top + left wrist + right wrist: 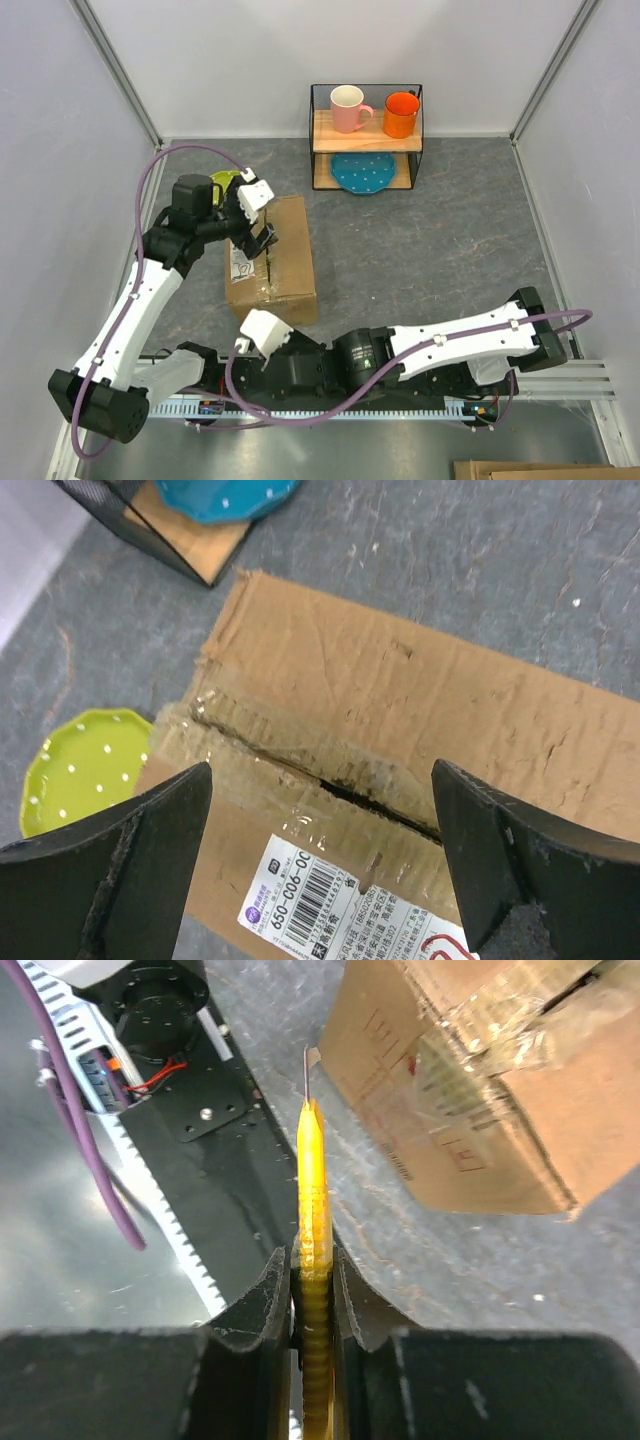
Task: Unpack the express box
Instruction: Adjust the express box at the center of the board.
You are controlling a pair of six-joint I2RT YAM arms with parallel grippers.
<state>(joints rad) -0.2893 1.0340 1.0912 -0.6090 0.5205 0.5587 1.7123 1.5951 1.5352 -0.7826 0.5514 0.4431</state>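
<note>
Left of centre: box point(272, 262), long axis near-to-far, taped seam point(300, 770) along it. Left gripper point(260, 238) wide open, empty, above seam. Right gripper point(312, 1280) clamps knife point(312, 1210), tip just off box's near end.

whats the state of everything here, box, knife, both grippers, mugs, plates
express box: flaps down, taped seam slit along the middle
left gripper: open, fingers straddling the seam
right gripper: shut on the yellow knife
yellow knife: blade out, near the box's corner
pink mug: upright on the rack's top shelf
orange mug: upright beside it
blue plate: flat on the lower shelf
green plate: flat on the table
</note>
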